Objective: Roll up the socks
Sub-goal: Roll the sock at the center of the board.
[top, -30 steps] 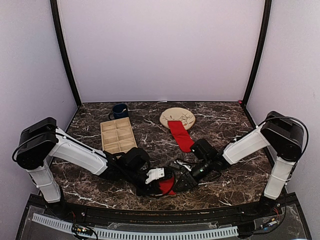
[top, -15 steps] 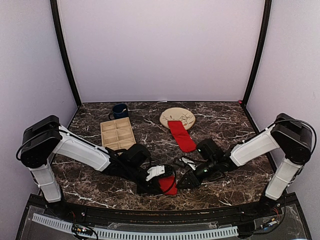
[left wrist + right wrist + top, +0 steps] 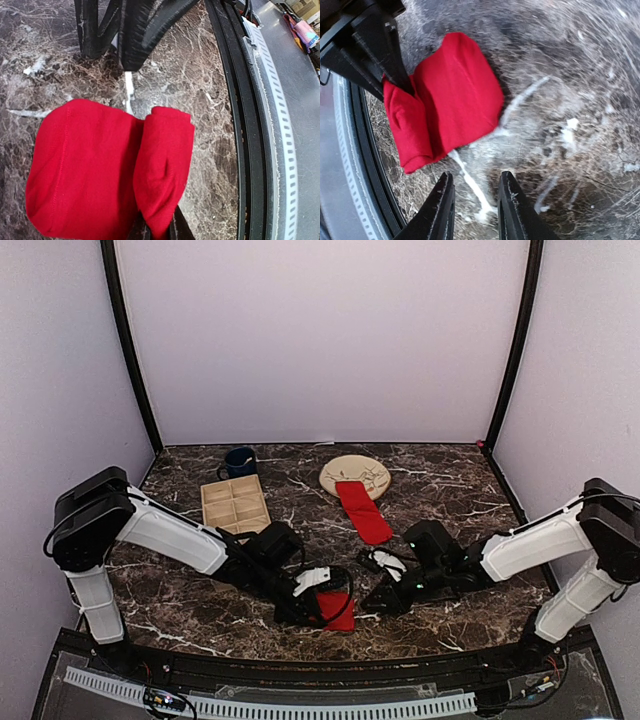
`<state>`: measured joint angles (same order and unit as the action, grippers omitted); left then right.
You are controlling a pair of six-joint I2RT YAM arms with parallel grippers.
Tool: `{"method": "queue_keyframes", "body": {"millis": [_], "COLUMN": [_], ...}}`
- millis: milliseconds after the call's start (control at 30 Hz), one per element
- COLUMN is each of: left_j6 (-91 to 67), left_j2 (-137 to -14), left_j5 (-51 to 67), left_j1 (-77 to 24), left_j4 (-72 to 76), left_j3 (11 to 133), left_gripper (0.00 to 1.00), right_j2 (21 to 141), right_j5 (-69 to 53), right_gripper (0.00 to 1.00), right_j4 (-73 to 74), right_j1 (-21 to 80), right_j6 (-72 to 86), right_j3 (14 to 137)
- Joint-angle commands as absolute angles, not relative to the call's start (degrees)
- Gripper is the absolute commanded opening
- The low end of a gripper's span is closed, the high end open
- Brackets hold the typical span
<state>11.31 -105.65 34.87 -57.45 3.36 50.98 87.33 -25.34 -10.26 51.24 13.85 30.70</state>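
While lying doubled over at the counter's [image 3: 460,490] 6 o'clock edge: bright red folded sock [image 3: 340,612], pinched along its thicker fold by the clenched left hand [image 3: 326,606]. Just off its 3 o'clock side, not touching: right hand [image 3: 376,597], released, fingers spread over bare marble, grasping nothing. Toward 12 o'clock, well apart: second sock [image 3: 362,512], flat, far end overlapping the plate [image 3: 350,468].
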Motion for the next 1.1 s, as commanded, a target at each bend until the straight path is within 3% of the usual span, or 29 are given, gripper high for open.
{"method": "queue_keyframes", "body": {"millis": [0,233,1067], "left_j6": [10.84,10.94,12.07], "left_j2": [-109.09,-111.79,-116.95], "left_j5": [37.46,41.55,47.35], "left_j1": [-56.73,-55.27,-53.35], "left_j4": [-5.16,-7.83,-13.73], "left_j3": [51.55,53.89,57.91], "left_gripper": [0.0,0.0,0.0], "right_j2": [85.23,82.68,85.61], "right_j5": [-17.11,-10.08,-4.44], "right_gripper": [0.27,0.27,0.28], "right_j4": [-10.69,-12.14,-10.87], "right_j1": [55.82,61.37,71.19], "right_j6": [10.76,8.84,4.21], "right_j3": [30.1,28.89,32.43]}}
